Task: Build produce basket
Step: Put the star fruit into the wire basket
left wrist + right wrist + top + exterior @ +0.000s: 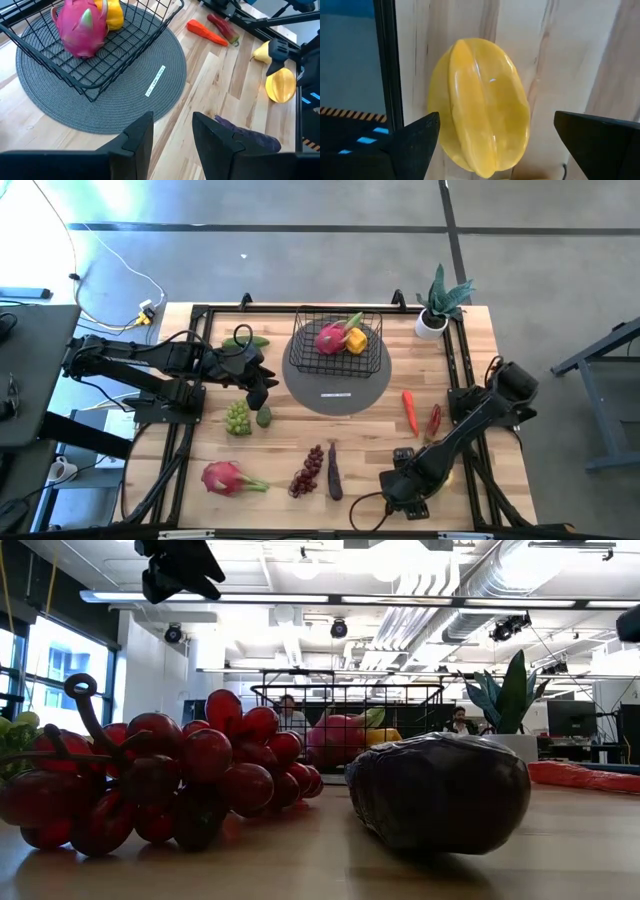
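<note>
The black wire basket (338,340) stands on a round grey disc (338,388) and holds a pink dragon fruit (330,338) and a yellow fruit (355,340). My left gripper (260,387) hovers open and empty left of the disc, above green grapes (238,417); its fingers (145,137) show apart in the left wrist view. My right gripper (405,485) is low at the near right edge, open. Its fingers (417,140) stand on either side of a yellow star fruit (480,105) that lies on the table. Whether they touch it, I cannot tell.
On the table lie a second dragon fruit (225,478), red grapes (308,470), a purple eggplant (333,472), a carrot, a red chili (408,410), and green produce (247,340) at the far left. A potted plant (440,305) stands at the far right. Black rails (465,380) frame the table.
</note>
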You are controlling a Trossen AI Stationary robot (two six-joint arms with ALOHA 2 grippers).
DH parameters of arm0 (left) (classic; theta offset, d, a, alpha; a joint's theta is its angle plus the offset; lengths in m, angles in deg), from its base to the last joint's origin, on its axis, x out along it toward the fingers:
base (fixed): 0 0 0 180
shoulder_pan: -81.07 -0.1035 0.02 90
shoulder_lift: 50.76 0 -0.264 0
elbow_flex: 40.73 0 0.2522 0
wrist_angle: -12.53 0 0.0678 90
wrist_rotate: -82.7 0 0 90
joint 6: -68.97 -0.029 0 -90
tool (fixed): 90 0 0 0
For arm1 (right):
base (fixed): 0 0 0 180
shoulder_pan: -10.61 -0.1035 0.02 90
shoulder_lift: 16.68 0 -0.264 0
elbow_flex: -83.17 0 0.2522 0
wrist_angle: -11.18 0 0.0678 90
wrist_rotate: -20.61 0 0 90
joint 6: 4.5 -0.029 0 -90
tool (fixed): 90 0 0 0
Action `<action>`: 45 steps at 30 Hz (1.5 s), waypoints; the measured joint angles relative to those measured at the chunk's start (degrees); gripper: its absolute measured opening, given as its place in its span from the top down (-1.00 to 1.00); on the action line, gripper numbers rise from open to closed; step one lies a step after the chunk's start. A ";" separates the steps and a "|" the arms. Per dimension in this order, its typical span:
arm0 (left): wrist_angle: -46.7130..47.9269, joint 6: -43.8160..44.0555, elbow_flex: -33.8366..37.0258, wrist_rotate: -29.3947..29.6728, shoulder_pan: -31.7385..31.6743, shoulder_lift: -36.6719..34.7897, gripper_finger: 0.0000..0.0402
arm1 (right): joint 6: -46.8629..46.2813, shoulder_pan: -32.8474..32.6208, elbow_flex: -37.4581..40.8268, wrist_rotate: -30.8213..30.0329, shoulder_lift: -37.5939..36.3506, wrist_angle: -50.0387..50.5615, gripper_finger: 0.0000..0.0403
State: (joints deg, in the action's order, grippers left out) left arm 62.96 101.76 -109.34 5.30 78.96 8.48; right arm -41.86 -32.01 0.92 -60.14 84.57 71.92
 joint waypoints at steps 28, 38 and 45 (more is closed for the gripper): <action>2.62 -1.64 0.00 -0.04 0.00 0.00 0.37 | 0.06 3.64 0.00 7.92 1.58 -0.10 -0.25; 2.62 -1.95 0.00 -0.04 0.00 0.00 0.37 | -0.11 3.64 -0.07 8.27 1.51 -0.06 0.08; 2.62 -1.95 0.00 -0.03 0.00 0.00 0.37 | -0.78 3.64 -0.09 8.14 1.49 -0.10 0.18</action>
State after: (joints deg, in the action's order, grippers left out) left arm 65.58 99.82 -109.34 5.27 78.96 8.48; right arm -42.63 -28.37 0.83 -52.01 86.05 71.82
